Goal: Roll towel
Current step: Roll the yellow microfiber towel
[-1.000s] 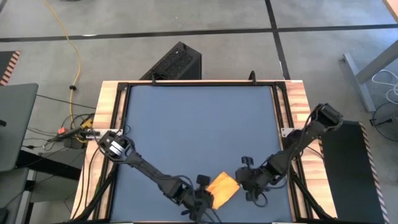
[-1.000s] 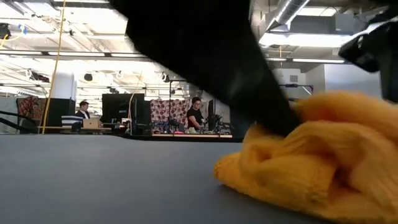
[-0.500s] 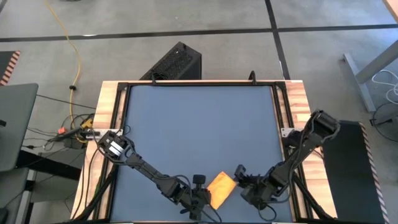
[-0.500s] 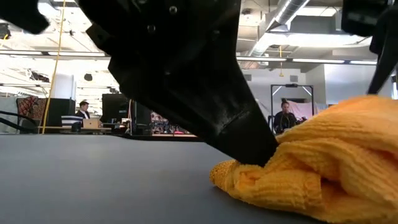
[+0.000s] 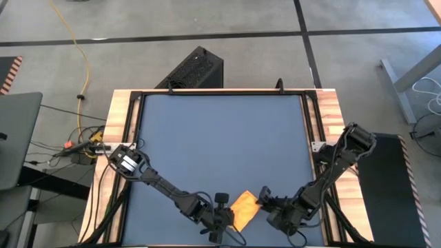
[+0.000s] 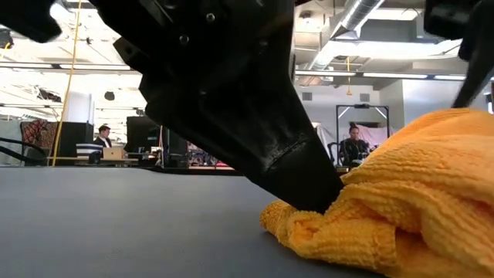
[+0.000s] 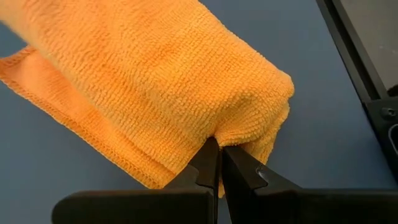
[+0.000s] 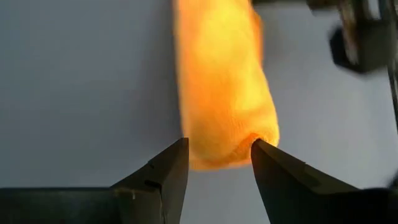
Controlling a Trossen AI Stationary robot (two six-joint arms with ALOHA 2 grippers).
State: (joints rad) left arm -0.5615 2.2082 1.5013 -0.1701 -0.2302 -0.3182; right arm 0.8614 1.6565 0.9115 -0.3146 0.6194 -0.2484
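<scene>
The yellow-orange towel lies in a short, thick bundle on the dark tabletop, close to the middle of the near edge. It fills the right of the low view. My left gripper is shut on the bundle's left end. My right gripper stands open at the bundle's right end, one finger on either side of it. My left gripper pinches a bulge of the cloth at the bundle's end between its two fingertips; how many layers, I cannot tell. The fingers slant down from the table's left. The towel rests on the table. My right gripper: whether its fingers touch the towel cannot be told.
The table's near edge and its black frame rail run close by the towel. Bare tabletop stretches toward the far edge. A black box stands on the floor beyond the table. People show far off in the room.
My right gripper has gone down and toward the table's near edge, rolling about its own line, and now stands at the towel's right end. My left gripper has kept its hold and sunk a little. From above, the bundle looks narrower than before.
</scene>
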